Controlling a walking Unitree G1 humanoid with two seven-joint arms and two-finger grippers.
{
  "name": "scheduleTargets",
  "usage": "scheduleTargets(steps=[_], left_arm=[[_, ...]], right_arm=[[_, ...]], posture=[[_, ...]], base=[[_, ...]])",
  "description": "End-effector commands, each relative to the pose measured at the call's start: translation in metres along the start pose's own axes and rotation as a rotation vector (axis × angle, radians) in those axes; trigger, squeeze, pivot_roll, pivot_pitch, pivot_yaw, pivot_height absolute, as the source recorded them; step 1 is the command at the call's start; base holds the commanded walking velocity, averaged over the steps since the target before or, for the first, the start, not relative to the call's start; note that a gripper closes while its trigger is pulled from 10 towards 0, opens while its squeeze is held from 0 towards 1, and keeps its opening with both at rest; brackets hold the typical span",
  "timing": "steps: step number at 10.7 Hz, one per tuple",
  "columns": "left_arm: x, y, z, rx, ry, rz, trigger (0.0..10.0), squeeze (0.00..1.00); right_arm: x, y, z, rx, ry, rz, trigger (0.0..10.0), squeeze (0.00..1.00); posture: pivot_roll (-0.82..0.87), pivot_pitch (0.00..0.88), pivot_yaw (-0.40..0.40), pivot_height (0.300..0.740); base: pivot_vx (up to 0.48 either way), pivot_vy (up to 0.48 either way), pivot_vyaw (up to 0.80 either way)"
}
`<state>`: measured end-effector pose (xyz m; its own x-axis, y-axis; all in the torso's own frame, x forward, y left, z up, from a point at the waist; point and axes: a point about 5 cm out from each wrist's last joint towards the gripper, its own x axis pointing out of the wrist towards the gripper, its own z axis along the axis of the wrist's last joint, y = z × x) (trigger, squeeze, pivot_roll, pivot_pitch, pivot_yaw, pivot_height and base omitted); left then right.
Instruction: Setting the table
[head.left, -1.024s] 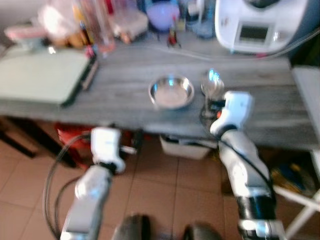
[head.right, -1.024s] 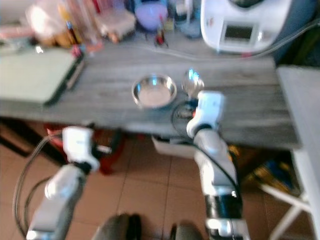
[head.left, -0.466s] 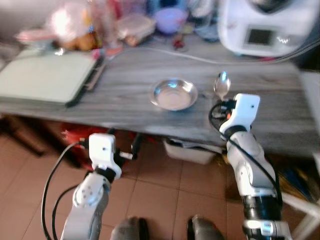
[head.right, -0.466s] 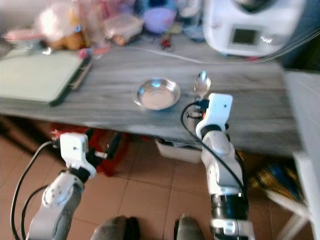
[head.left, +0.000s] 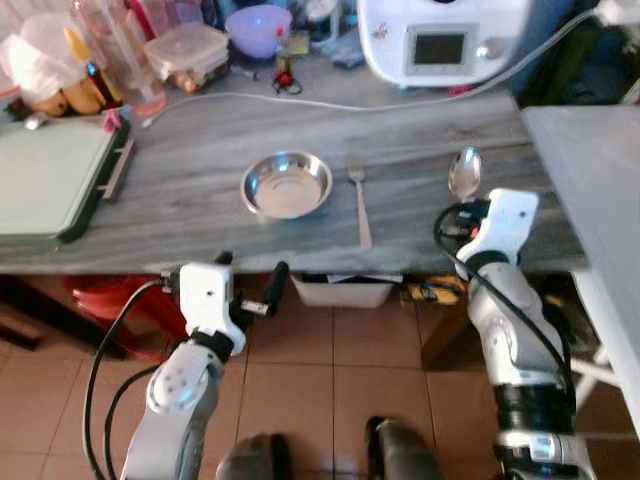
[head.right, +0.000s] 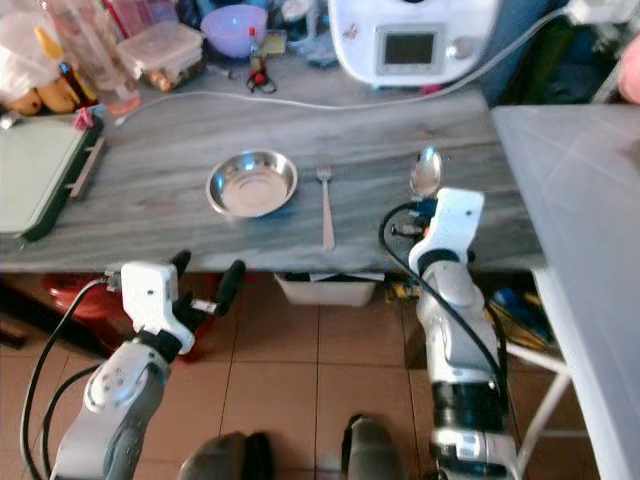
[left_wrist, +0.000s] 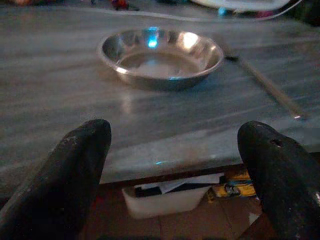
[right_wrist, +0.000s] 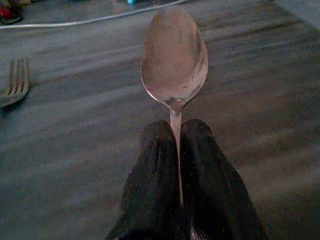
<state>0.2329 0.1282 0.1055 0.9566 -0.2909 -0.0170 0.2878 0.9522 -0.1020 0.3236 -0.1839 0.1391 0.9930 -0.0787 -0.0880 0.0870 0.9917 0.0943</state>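
A shiny steel bowl (head.left: 286, 186) sits in the middle of the grey wooden table (head.left: 200, 140). Just right of it lies a fork (head.left: 360, 205), tines away from me. My right gripper (right_wrist: 175, 145) is shut on the handle of a spoon (head.left: 464, 175), whose bowl points away over the table's right part, near the front edge. In the right wrist view the spoon (right_wrist: 174, 60) rises from between the closed fingers (right_wrist: 152, 170). My left gripper (head.left: 252, 284) is open and empty, held a little above and short of the table's front edge in front of the bowl (left_wrist: 160, 57).
A white kitchen appliance (head.left: 440, 40) stands at the back right, its cable (head.left: 250, 98) running across the table. A green board (head.left: 45, 180) lies at the left. Jars, a purple bowl (head.left: 258, 25) and containers crowd the back. A white surface (head.left: 590, 170) adjoins on the right; a bin (head.left: 345, 290) sits underneath.
The camera has shifted and the picture has sharpened. The fork now shows beside the bowl. My right gripper still holds the spoon over the table's right part.
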Motion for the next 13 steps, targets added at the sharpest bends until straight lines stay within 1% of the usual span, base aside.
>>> scheduleTargets(steps=[1, 2, 3, 4, 5, 6, 8, 10, 11, 12, 13], left_arm=[[-0.004, 0.004, 0.002, 0.005, 0.005, 0.020, 10.0, 0.00], [-0.006, 0.004, 0.002, 0.005, 0.008, 0.023, 10.0, 0.00], [-0.007, 0.004, 0.002, 0.004, 0.013, 0.026, 10.0, 0.00], [-0.008, 0.004, 0.003, 0.004, 0.016, 0.027, 10.0, 0.00], [-0.010, 0.004, 0.003, 0.004, 0.020, 0.029, 10.0, 0.00], [-0.010, 0.003, 0.003, 0.004, 0.022, 0.030, 10.0, 0.00], [-0.010, 0.001, 0.002, -0.008, 0.034, 0.017, 10.0, 0.00], [-0.008, -0.001, 0.001, -0.013, 0.038, 0.007, 10.0, 0.00], [-0.007, -0.002, 0.000, -0.014, 0.040, 0.004, 10.0, 0.00], [-0.006, -0.002, 0.000, -0.015, 0.041, 0.000, 10.0, 0.00], [-0.005, -0.002, 0.000, -0.015, 0.038, 0.001, 10.0, 0.00]], right_arm=[[0.004, 0.003, 0.003, 0.002, -0.006, 0.029, 10.0, 0.00], [0.007, 0.007, 0.006, 0.006, -0.011, 0.050, 10.0, 0.00], [0.013, 0.015, 0.008, 0.026, -0.008, 0.081, 10.0, 0.00], [0.017, 0.023, 0.009, 0.049, -0.002, 0.105, 10.0, 0.00], [0.018, 0.034, 0.008, 0.091, 0.021, 0.128, 10.0, 0.00], [0.017, 0.039, 0.006, 0.117, 0.038, 0.139, 10.0, 0.00], [0.008, 0.052, 0.000, 0.153, 0.080, 0.172, 10.0, 0.00], [0.006, 0.050, -0.003, 0.164, 0.103, 0.166, 10.0, 0.00], [0.007, 0.049, -0.004, 0.154, 0.115, 0.167, 10.0, 0.00], [0.007, 0.047, -0.006, 0.119, 0.122, 0.167, 10.0, 0.00], [0.008, 0.047, -0.006, 0.126, 0.129, 0.172, 10.0, 0.00]], posture=[[0.03, 0.202, 0.086, 0.740], [0.04, 0.212, 0.088, 0.740], [0.04, 0.218, 0.089, 0.740], [0.05, 0.224, 0.088, 0.740], [0.05, 0.228, 0.086, 0.740], [0.05, 0.229, 0.085, 0.740], [0.04, 0.234, 0.084, 0.740], [0.04, 0.235, 0.085, 0.740], [0.03, 0.233, 0.081, 0.740], [0.03, 0.229, 0.077, 0.740], [0.03, 0.228, 0.076, 0.740]], base=[[0.000, 0.000, 0.00], [0.000, 0.000, 0.00], [0.000, 0.000, 0.00], [0.000, 0.000, 0.00], [0.000, 0.000, 0.00], [0.000, 0.000, 0.00], [0.000, 0.000, 0.00], [0.000, 0.000, 0.00], [0.000, 0.000, 0.00], [0.000, 0.000, 0.00], [0.000, 0.000, 0.00]])
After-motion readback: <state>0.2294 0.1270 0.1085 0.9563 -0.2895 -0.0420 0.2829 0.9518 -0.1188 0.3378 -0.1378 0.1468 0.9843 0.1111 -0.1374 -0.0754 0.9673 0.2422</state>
